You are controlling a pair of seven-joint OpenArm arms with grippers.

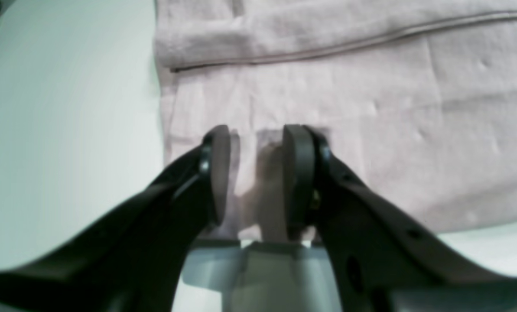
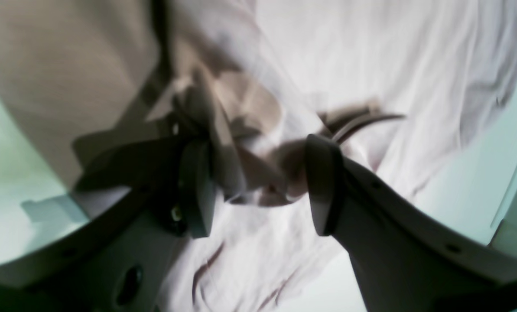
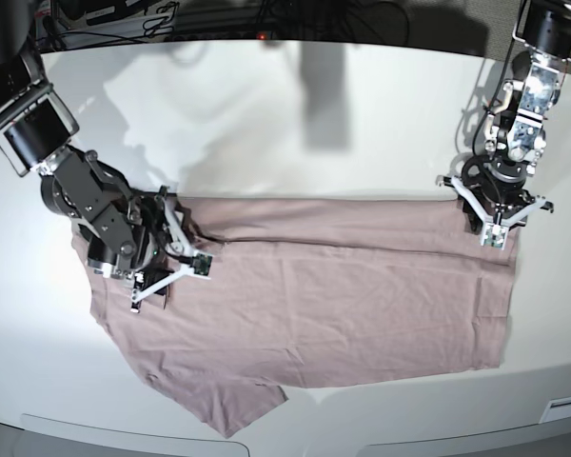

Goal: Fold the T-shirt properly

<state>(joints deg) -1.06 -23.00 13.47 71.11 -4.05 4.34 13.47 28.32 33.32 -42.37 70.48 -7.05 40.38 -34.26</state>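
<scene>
We see a dusty pink T-shirt (image 3: 324,305) spread across the near half of a white table (image 3: 295,114). It stretches almost the full width of the table, lying mostly flat with soft wrinkles. Along its far edge a long strip of cloth is folded over toward us, forming a narrow band that runs from left to right. At the near left, one part of the shirt juts out toward the table's near edge.

In the base view the right gripper (image 3: 171,257) is at the shirt's far left corner, raised above the table. From the right wrist view, its two fingers stand apart with bunched, shadowed fabric (image 2: 258,182) rising between them; the left finger (image 2: 196,190) touches a fold of cloth, but we cannot tell whether the pair is truly pinching it.

The left gripper (image 3: 495,224) is at the shirt's far right corner, pointing down over the cloth. In the left wrist view, its two dark fingers (image 1: 299,177) stand apart with a clear gap, and the shirt (image 1: 371,121) lies flat beneath them. The folded-over hem (image 1: 310,52) shows as a line running across just beyond the fingertips. Whether the tips touch the fabric we cannot tell.

Dark cables (image 3: 152,19) lie beyond the table's far edge.
</scene>
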